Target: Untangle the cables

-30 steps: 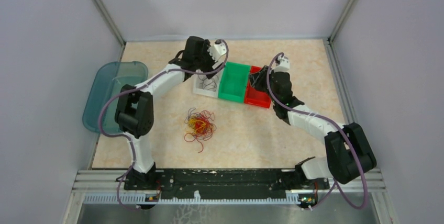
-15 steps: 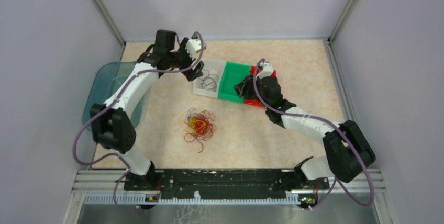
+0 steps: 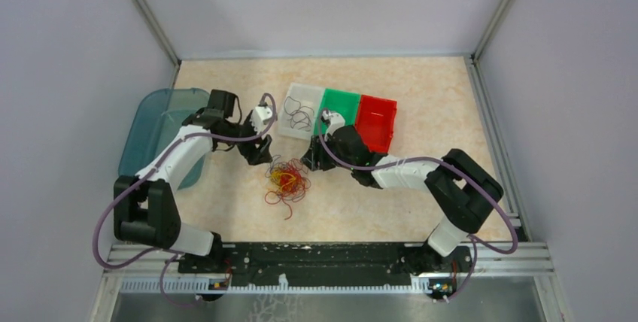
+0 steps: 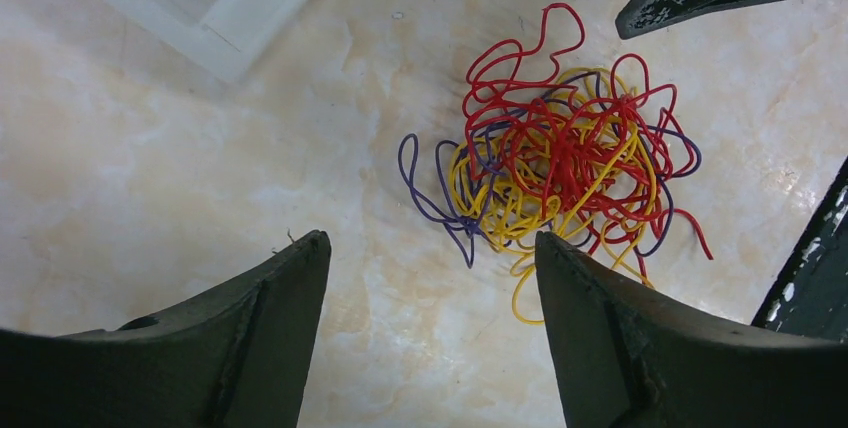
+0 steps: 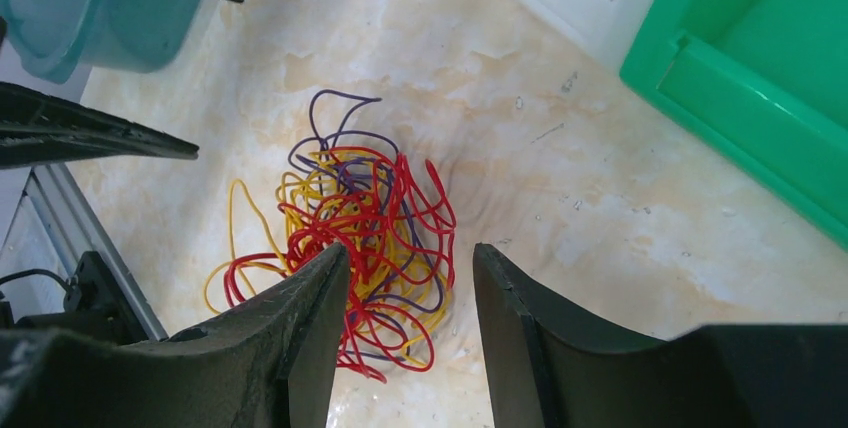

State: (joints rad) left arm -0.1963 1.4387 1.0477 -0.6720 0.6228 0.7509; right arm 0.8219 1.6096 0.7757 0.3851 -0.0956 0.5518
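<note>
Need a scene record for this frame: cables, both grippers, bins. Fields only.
cables: one tangled pile of red, yellow and dark purple strands, lying on the table, outside the bins
left gripper: open, empty, beside the pile on its left
right gripper: open, empty, over the pile's right edge
white bin: a few dark strands inside
green bin: no strands visible
red bin: no strands visible
teal tray: at the table's left edge
</note>
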